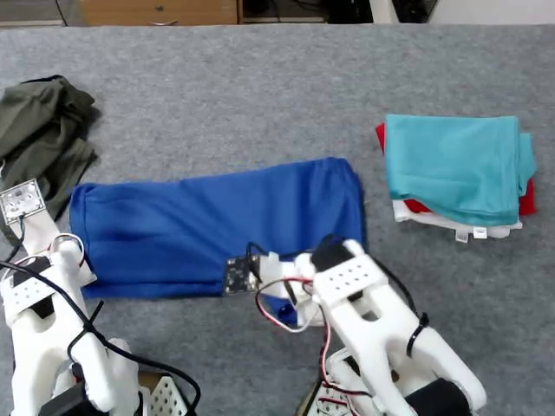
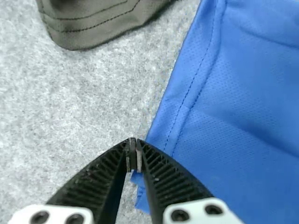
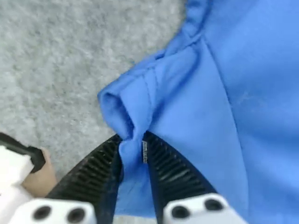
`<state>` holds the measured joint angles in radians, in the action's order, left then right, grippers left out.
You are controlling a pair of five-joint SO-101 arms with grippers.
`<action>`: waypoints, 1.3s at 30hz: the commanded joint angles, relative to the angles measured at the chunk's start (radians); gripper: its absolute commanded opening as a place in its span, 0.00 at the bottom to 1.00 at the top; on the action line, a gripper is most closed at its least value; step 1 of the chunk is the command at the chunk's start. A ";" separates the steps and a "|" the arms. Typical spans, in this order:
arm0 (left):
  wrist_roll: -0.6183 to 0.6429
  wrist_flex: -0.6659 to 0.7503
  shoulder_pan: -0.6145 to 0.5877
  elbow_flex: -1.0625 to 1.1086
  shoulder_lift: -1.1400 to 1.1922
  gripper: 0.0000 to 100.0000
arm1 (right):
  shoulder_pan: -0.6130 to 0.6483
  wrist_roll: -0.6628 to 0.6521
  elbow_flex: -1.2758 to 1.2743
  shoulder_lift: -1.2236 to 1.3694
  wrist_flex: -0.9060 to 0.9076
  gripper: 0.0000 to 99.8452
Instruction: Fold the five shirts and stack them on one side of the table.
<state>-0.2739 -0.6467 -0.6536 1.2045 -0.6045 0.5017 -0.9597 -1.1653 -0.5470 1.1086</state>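
High view: the blue shirt (image 1: 217,225) lies flat along the middle of the grey table (image 1: 217,87), folded into a long band. An olive shirt (image 1: 43,130) sits crumpled just beside its left end, near the left arm. Well apart, on the right side of the table, three folded shirts are stacked: a teal shirt (image 1: 455,165) on top, a red shirt (image 1: 527,199) showing at the edges beneath it, and a white shirt (image 1: 434,217) at the bottom.

The right arm and its loose wires (image 1: 276,314) lie across the near edge of the blue shirt at its right end and hide that corner. In the right wrist view, the right gripper (image 3: 133,151) is clamped on a raised fold of the blue cloth.

Left wrist view: the left gripper (image 2: 133,156) has its fingers pressed together at the corner of the blue shirt's left end. Whether any cloth is caught between them cannot be told. The hem of the olive shirt lies beyond on the bare felt, apart from the blue edge.

A wooden cabinet (image 1: 156,10) stands past the far edge of the table.
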 commanded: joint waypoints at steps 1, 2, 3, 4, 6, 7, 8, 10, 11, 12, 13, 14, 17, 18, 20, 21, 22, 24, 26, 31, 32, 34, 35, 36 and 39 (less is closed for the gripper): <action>-0.006 0.017 -0.006 -0.002 -0.021 0.02 | -0.019 -0.008 0.173 -0.001 0.123 0.00; -0.006 0.017 -0.006 -0.002 -0.021 0.02 | -0.019 -0.028 0.223 0.012 0.158 0.00; -0.006 0.017 -0.006 -0.002 -0.021 0.02 | -0.019 -0.043 0.275 0.038 0.189 0.00; -0.006 0.017 -0.006 -0.002 -0.021 0.02 | -0.021 -0.052 0.332 0.076 0.213 0.00; -0.006 0.017 -0.006 -0.002 -0.021 0.02 | -0.024 -0.066 0.453 0.179 0.262 0.00; -0.006 0.017 -0.006 -0.002 -0.021 0.02 | -0.024 -0.080 0.512 0.239 0.282 0.00; -0.006 0.017 -0.006 -0.002 -0.021 0.02 | -0.021 -0.091 0.568 0.303 0.296 0.00; -0.006 0.017 -0.006 -0.002 -0.021 0.02 | -0.021 -0.104 0.697 0.423 0.315 0.00; -0.006 0.017 -0.006 -0.002 -0.021 0.02 | -0.021 -0.121 0.759 0.478 0.330 0.00; -0.006 0.017 -0.006 -0.002 -0.021 0.02 | -0.021 -0.141 0.822 0.524 0.353 0.00; -0.006 0.017 -0.006 -0.002 -0.021 0.02 | -0.021 -0.155 0.883 0.562 0.377 0.00; -0.006 0.017 -0.006 -0.002 -0.021 0.02 | -0.021 -0.172 0.938 0.596 0.399 0.00; -0.006 0.017 -0.008 -0.002 -0.021 0.02 | -0.021 -0.222 1.086 0.685 0.471 0.00; -0.006 0.017 -0.008 -0.002 -0.021 0.02 | -0.021 -0.235 1.122 0.713 0.488 0.00; -0.006 0.017 -0.009 -0.002 -0.021 0.02 | -0.021 -0.241 1.184 0.774 0.508 0.01; -0.006 0.017 -0.009 -0.002 -0.021 0.02 | -0.021 -0.241 1.210 0.803 0.509 0.01; -0.006 0.017 -0.009 -0.002 -0.021 0.02 | -0.021 -0.241 1.230 0.829 0.511 0.02; -0.006 0.017 -0.009 -0.002 -0.021 0.02 | -0.021 -0.241 1.271 0.871 0.516 0.08; -0.006 0.017 -0.009 -0.002 -0.021 0.02 | -0.021 -0.239 1.308 0.886 0.517 0.17; -0.006 0.017 -0.009 -0.002 -0.021 0.02 | -0.025 -0.180 1.385 0.888 0.517 0.38; -0.006 0.017 -0.009 -0.002 -0.021 0.02 | -0.028 -0.173 1.391 0.886 0.520 0.38; -0.006 0.017 -0.011 -0.002 -0.021 0.02 | -0.039 -0.164 1.411 0.880 0.560 0.34; -0.006 0.017 -0.011 -0.002 -0.021 0.02 | -0.041 -0.153 1.417 0.869 0.582 0.31; -0.006 0.017 -0.011 -0.002 -0.021 0.02 | -0.044 -0.135 1.417 0.854 0.603 0.26; -0.006 0.017 -0.011 -0.002 -0.021 0.02 | -0.079 -0.081 1.403 0.776 0.678 0.04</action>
<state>-0.2739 -0.6467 -0.6536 1.2045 -0.6045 0.4618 -1.0902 0.2033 0.3307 1.7285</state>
